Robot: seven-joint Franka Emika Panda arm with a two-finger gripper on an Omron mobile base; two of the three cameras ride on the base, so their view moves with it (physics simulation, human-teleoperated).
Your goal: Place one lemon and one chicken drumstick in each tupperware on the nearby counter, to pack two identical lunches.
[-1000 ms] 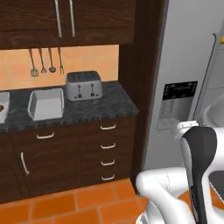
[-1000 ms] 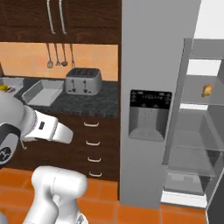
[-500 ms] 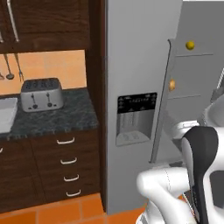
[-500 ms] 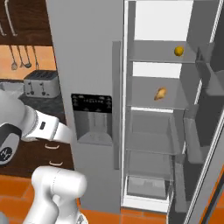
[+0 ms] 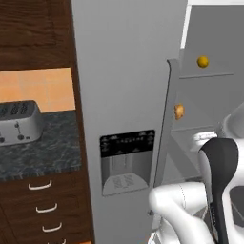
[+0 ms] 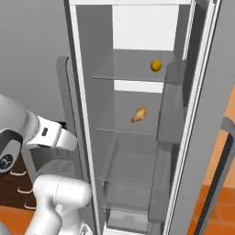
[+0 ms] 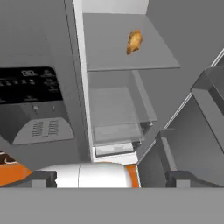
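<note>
Speckled black stone marks the bench [image 5: 43, 147], left of the grey fridge [image 5: 128, 95], carrying a silver toaster [image 5: 16, 121] above brown drawers [image 5: 43, 209]. No tupperware shows on the stretch in view, but packing has already begun. On the fridge's left door sits the dark dispenser panel [image 7: 35, 105]. Right of that panel the fridge stands open: a lemon [image 6: 156, 65] rests on the upper glass shelf [image 6: 133, 73] and a chicken drumstick [image 6: 138, 114] on the shelf below. Both look untouched; fetching them, their twins already packed, is all left to do. The claw stands wide with nothing in it, its tips [image 7: 43, 178] low in the hand view, well short of the shelves. The open compartment is narrow, walled by the door edge on its left and door bins [image 6: 170, 114] on its right, so I judge a reach must go straight in.
</note>
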